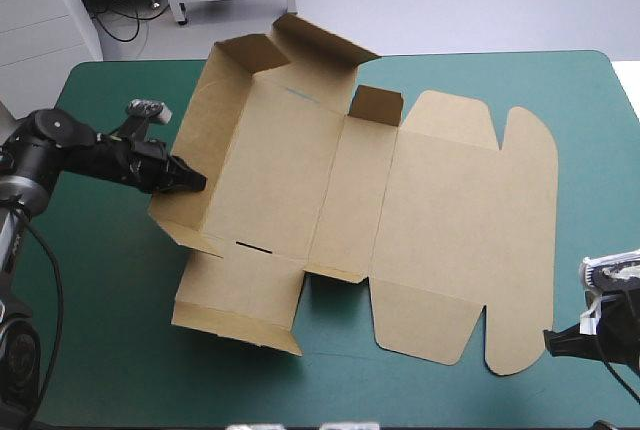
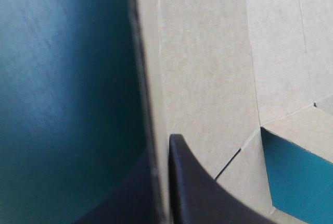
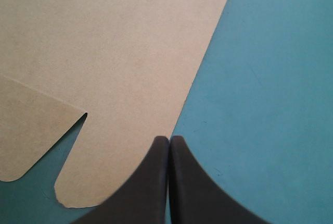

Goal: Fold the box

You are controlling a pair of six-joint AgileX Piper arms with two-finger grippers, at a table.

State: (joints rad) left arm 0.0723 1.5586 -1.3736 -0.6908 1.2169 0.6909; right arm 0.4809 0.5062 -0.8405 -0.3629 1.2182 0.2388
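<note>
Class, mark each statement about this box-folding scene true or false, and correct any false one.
1. The left gripper is clamped on a raised wall of the box. True.
2. The right gripper holds the lid. False: its fingers are shut on nothing, tips at the lid's edge.
3. The lid lies flat on the teal-green cover. True.
4. The box is one completely flat sheet. False: walls stand raised at its left end.

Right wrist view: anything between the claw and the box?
Nothing visible. The right claw is shut, its tips right at the edge of the flat lid of the box. Only the teal-green cover shows alongside.
</note>
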